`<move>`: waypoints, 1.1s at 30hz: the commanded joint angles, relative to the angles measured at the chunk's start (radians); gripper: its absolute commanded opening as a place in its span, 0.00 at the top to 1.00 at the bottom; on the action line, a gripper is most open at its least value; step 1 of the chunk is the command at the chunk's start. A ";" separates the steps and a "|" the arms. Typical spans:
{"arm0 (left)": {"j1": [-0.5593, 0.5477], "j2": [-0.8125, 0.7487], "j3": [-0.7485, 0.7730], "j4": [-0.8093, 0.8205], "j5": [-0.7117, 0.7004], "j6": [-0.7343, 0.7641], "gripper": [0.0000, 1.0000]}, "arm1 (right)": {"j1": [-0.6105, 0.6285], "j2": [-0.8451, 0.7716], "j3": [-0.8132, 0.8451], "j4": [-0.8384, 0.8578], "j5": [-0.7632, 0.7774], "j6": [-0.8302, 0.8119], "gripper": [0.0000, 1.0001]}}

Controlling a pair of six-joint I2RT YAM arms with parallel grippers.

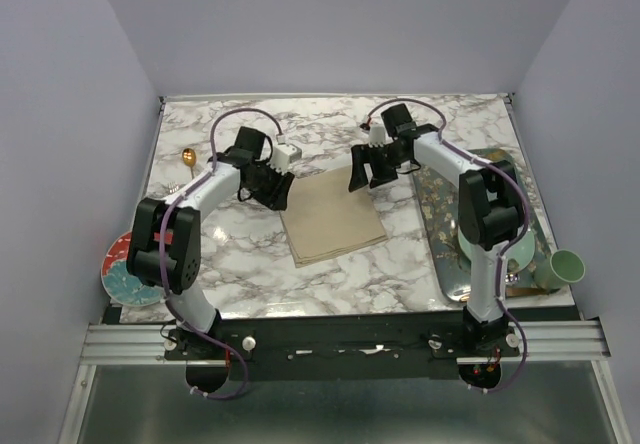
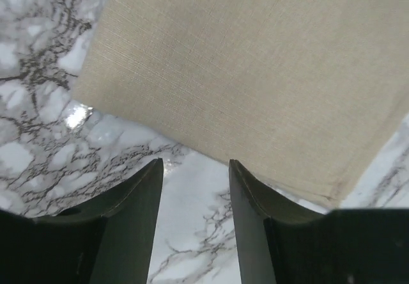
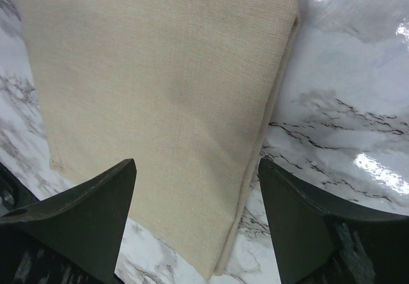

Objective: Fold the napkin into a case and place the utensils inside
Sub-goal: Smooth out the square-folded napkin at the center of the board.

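Right wrist, napkin (image 3: pixel 160 73) below right end effector (image 3: pixel 197 165)

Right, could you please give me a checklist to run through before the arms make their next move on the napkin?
1. Napkin lies flat: ok.
2. Left gripper open, empty, just short of the napkin's edge: ok.
3. Right gripper open, empty, poised over a napkin edge: ok.
4. Spoon lies clear of the napkin: ok.
5. Fork's whereabouts: cannot tell.
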 commanded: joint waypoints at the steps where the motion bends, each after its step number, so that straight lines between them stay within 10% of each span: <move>1: 0.014 -0.100 0.082 0.058 0.226 -0.227 0.38 | -0.001 -0.107 -0.005 0.049 -0.114 0.040 0.14; 8: 0.011 0.058 0.075 0.521 0.499 -0.747 0.22 | -0.001 -0.130 -0.128 0.134 -0.234 0.279 0.28; 19: 0.030 0.411 -0.022 1.416 0.569 -1.522 0.25 | -0.001 -0.021 -0.197 0.092 -0.192 0.198 0.47; 33: 0.159 0.462 -0.150 1.374 0.566 -1.466 0.26 | -0.001 0.105 -0.109 -0.159 -0.091 0.103 0.59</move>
